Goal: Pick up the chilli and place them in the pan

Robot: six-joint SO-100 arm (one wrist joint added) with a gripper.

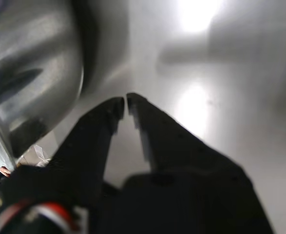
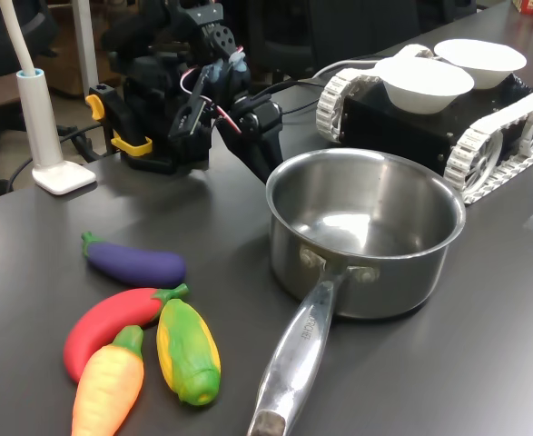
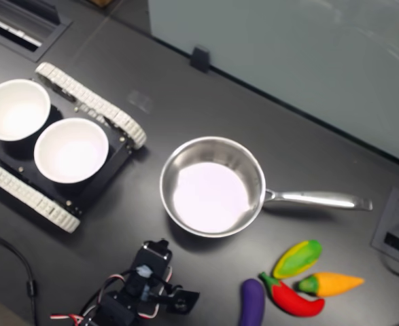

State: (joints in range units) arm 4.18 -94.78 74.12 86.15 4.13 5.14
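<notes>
The chilli (image 2: 107,325) lies at the lower left of the first exterior view, on the dark bench (image 2: 484,363), untouched. It is smooth, glossy red and curved, with a green stem cap. It is packed in a tight cluster: the carrot (image 2: 110,386) and the corn cob (image 2: 188,352) press against it, and the purple eggplant (image 2: 134,263) sits just beside it. In the second exterior view the same group sits at the lower right, below the pan's handle.

The pan (image 2: 366,241) stands empty at frame centre, beside the path from the arm to the vegetables. The gripper (image 1: 125,103) hovers low near the pan's outer wall, its jaws nearly closed with only a sliver of gap and nothing between them.

The main risk, I judge, is the crowding: descending jaws could catch the carrot or corn instead, or nudge the slick, rounded chilli so it rolls away. Reaching across could also clip the pan's rim or long handle (image 2: 295,363).
</notes>
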